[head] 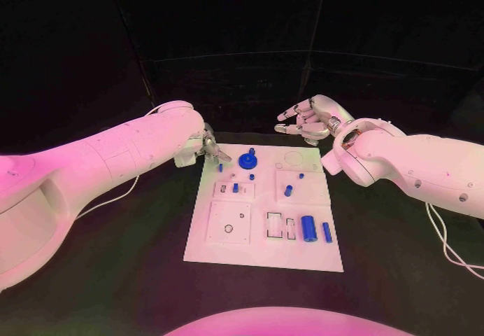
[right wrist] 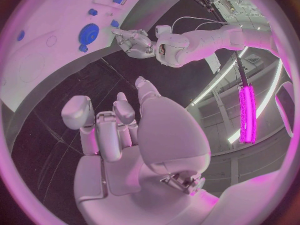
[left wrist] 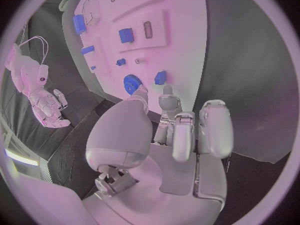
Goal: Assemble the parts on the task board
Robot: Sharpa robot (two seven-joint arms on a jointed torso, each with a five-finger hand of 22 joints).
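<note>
The white task board (head: 264,245) lies in the middle of the black table. A blue gear (head: 248,163) stands near its far edge, with a small blue peg (head: 221,167) to its left. Two blue cylinders (head: 315,229) lie at the near right, and small blue pieces (head: 289,190) sit mid-board. My left hand (head: 207,150) hovers at the far left corner. Its thumb and one finger (left wrist: 165,92) reach toward the peg (left wrist: 160,77) and gear (left wrist: 131,83), holding nothing. My right hand (head: 312,119) hangs beyond the far edge, fingers loosely spread and empty.
Black table (head: 403,266) surrounds the board on all sides. A white cable (head: 444,241) trails from my right arm over the table's right part. My left forearm (head: 111,157) crosses the far left. The right wrist view shows my left hand (right wrist: 134,37) beside the gear (right wrist: 89,33).
</note>
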